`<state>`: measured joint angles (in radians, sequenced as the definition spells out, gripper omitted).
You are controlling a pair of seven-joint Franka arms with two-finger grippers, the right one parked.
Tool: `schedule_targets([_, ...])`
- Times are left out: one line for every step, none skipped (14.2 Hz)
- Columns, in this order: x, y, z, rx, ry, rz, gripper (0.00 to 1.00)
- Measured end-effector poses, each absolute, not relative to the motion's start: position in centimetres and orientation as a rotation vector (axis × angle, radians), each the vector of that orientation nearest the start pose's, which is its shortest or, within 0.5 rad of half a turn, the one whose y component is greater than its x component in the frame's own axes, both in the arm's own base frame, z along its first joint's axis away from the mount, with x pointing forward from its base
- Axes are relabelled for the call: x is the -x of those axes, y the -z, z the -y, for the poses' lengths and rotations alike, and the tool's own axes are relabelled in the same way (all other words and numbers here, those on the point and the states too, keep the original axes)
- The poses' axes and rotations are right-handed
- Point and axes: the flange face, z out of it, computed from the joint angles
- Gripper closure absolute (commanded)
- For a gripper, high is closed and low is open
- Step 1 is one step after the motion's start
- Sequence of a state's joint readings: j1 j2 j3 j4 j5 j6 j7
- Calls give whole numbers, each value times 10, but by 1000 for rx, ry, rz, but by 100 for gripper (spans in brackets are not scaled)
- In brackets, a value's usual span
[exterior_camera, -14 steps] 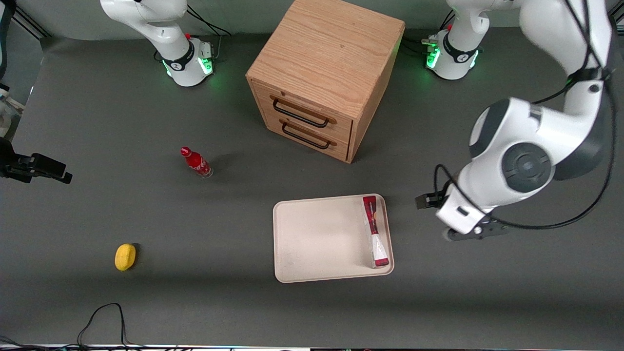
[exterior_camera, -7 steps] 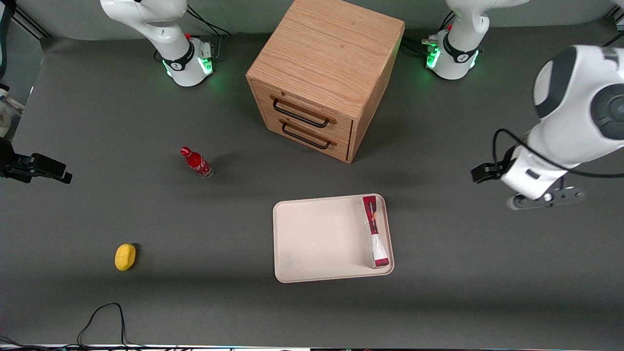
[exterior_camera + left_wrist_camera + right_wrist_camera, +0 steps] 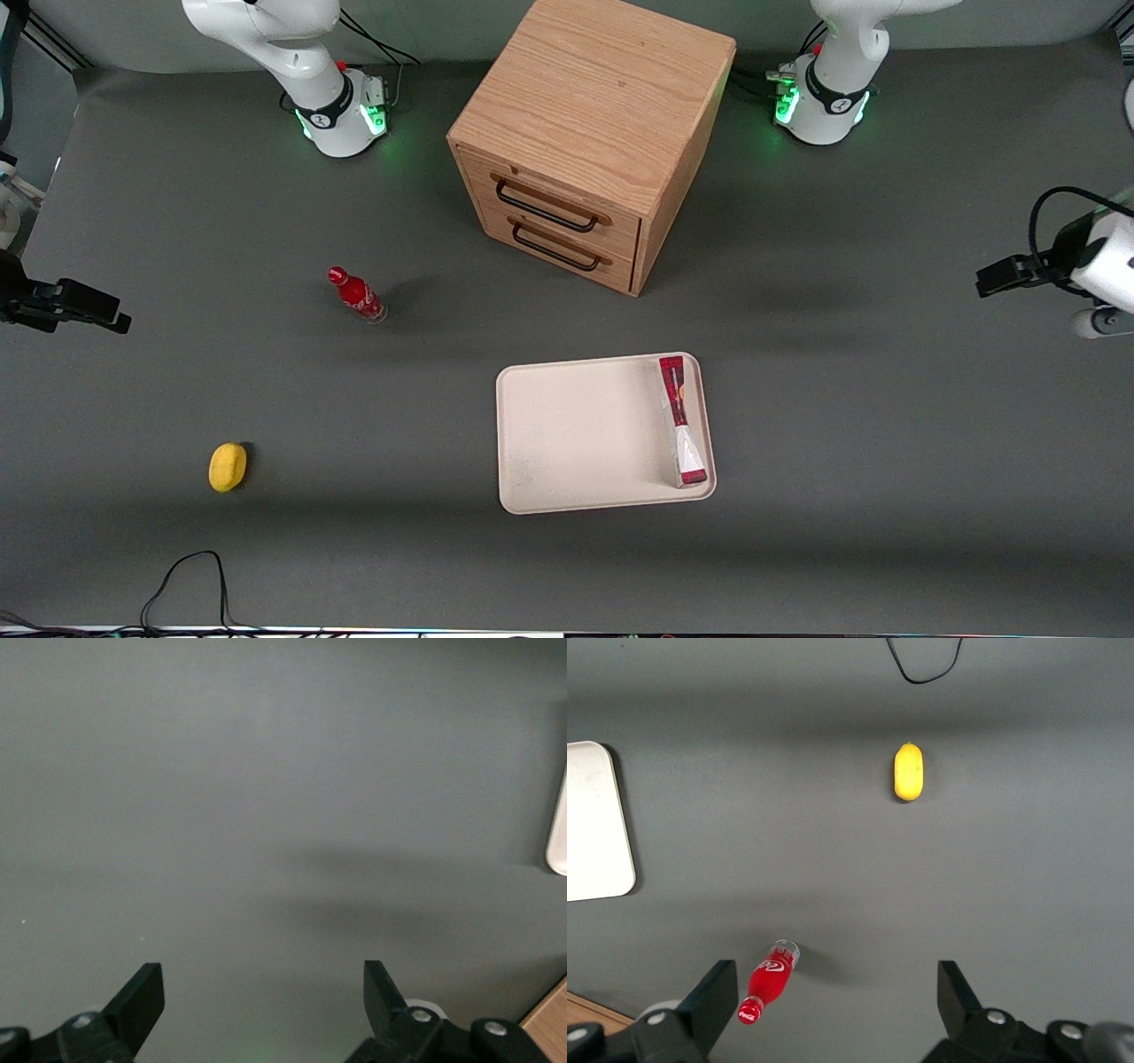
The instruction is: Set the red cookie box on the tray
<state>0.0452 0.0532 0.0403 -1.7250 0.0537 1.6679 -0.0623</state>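
The red cookie box (image 3: 682, 425) rests in the cream-white tray (image 3: 576, 434), standing on a narrow side along the rim nearest the working arm's end. Its red top edge and pale printed face show. My left gripper (image 3: 1099, 321) hangs at the working arm's end of the table, well away from the tray and slightly farther from the front camera. In the left wrist view the gripper (image 3: 263, 992) is open over bare grey mat, with nothing between the fingers. A corner of the tray (image 3: 560, 828) just shows there.
A wooden two-drawer cabinet (image 3: 589, 133) stands farther from the front camera than the tray. A small red bottle (image 3: 356, 294) and a yellow object (image 3: 228, 466) lie toward the parked arm's end. A black cable (image 3: 186, 576) loops at the near edge.
My left arm has drawn away from beside the tray toward the working arm's end of the table and upward. The cookie box stays put in the tray.
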Motion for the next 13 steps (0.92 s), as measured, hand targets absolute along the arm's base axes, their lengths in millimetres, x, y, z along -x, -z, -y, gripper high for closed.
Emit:
schedule_targets([-562,-531,-64,3078,-185,224,0])
schedule_targets([-558,-534,-70,3080,-188,228,0])
schedule_targets([-553,-538,-70,3083,-191,232,0])
schedule_targets([-548,-544,-68,3085,-194,230,0])
schedule_targets([-542,-550,-62,3087,-199,228,0])
schedule_targets([-537,-556,-52,3086,-204,237,0])
schedule_targets([-534,-561,-39,3080,-206,253,0])
schedule_targets([-531,-564,-26,3075,-203,261,0])
schedule_targets([-529,-566,-14,3071,-201,260,0])
schedule_targets([-529,-567,-5,3068,-204,258,0])
schedule_targets([-528,-567,0,3065,-205,266,0])
schedule_targets([-528,-567,1,3063,-206,278,0])
schedule_targets([-528,-567,0,3062,-205,287,0])
